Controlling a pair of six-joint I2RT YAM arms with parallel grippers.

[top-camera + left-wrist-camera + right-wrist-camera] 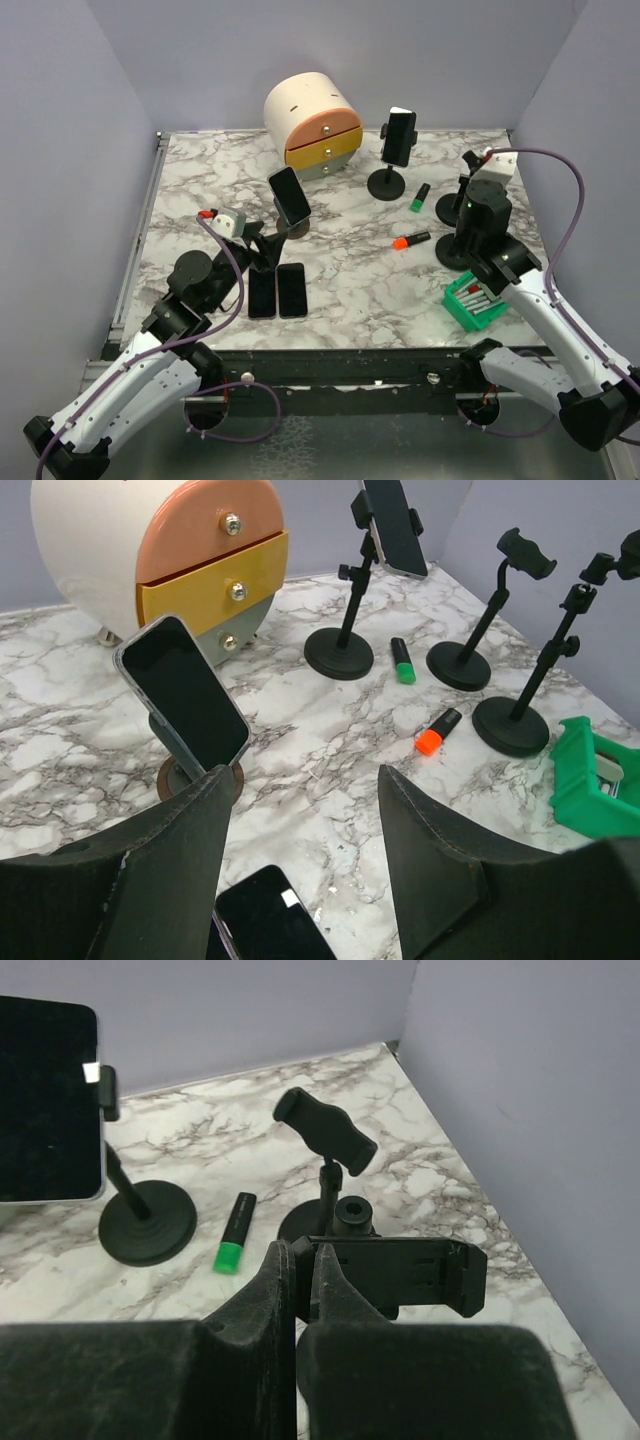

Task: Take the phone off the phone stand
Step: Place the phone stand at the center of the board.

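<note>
Your left gripper (300, 810) stands released, its fingers (170, 870) apart with nothing between them, aimed at the phone (185, 695) just ahead. Your right gripper (303, 1280) is clenched on the end of an empty clamp stand's holder, off on the right.

The phone leans back, tilted, on a low round-footed stand (178, 777) in the middle-left of the table (350, 290), in front of the drawer box (312, 122). Expect it to be stiff, smooth and glassy. It should be light enough for one gripper, but probably slippery on its faces. I'd take it across the long side edges, above the cradle, and lift along its tilt so the stand, which looks light, doesn't tip.

You have open room to the phone's right, towards the orange marker (438, 730). Two more phones (291, 290) lie flat just under your gripper, so keep low moves off them.
</note>
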